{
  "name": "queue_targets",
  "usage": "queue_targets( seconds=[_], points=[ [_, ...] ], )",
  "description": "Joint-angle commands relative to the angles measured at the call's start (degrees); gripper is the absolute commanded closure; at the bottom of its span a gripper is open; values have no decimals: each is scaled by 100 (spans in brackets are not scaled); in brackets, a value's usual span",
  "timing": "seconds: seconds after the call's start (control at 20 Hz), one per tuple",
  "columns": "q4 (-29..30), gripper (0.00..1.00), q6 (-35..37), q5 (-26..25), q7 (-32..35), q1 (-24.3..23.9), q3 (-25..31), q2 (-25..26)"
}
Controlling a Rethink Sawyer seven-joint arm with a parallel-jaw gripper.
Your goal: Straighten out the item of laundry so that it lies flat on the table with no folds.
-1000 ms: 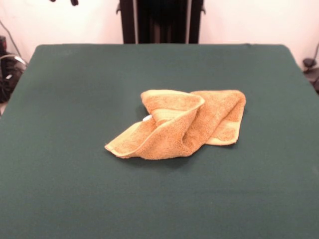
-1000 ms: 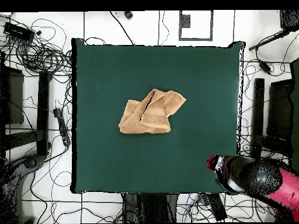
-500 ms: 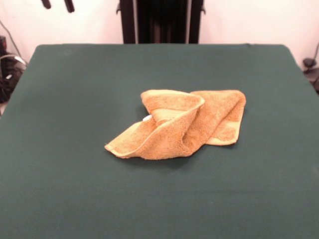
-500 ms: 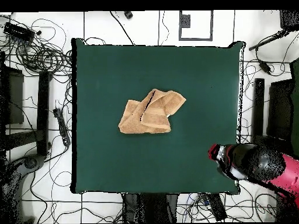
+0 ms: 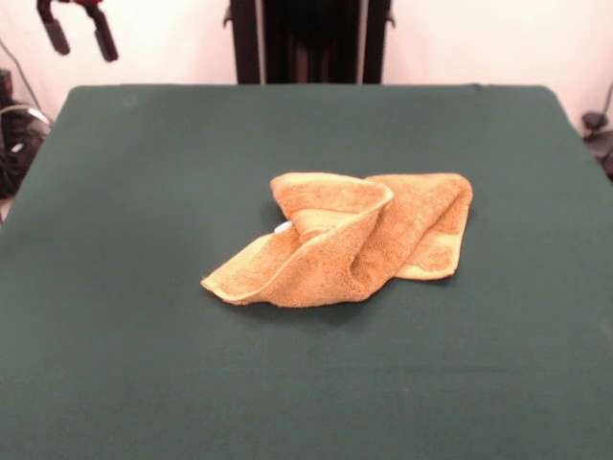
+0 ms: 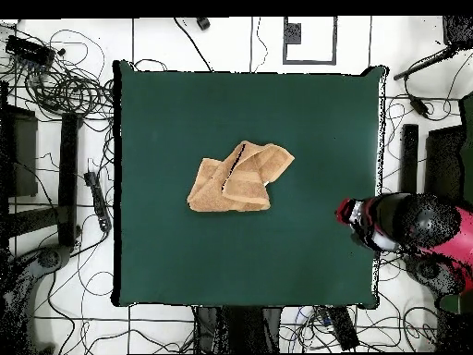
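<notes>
The golden-tan towel lies crumpled near the middle of the green desk, one edge folded over in a raised ridge and a small white tag peeking out at its 9 o'clock side. In the front view the end effector hangs above the desk's corner at about 10 o'clock from the towel, well apart from it, its two dark fingers spread with nothing between them. From overhead the red and black arm sits at the desk's 3 o'clock edge, the towel well off toward 9 o'clock from it.
</notes>
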Motion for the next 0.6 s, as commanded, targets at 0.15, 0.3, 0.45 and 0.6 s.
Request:
queue_targets(
  seconds=[0.15, 0.3, 0.45, 0.6],
  points=[
    [-991, 0, 925, -360, -1173, 338, 582, 647],
    [-1097, 0, 1024, -395, -1271, 300, 593, 678],
    [-1141, 0, 1109, -388, -1269, 243, 581, 660],
    [-1099, 0, 1108, -392, -1377, 132, 599, 632]
  ],
)
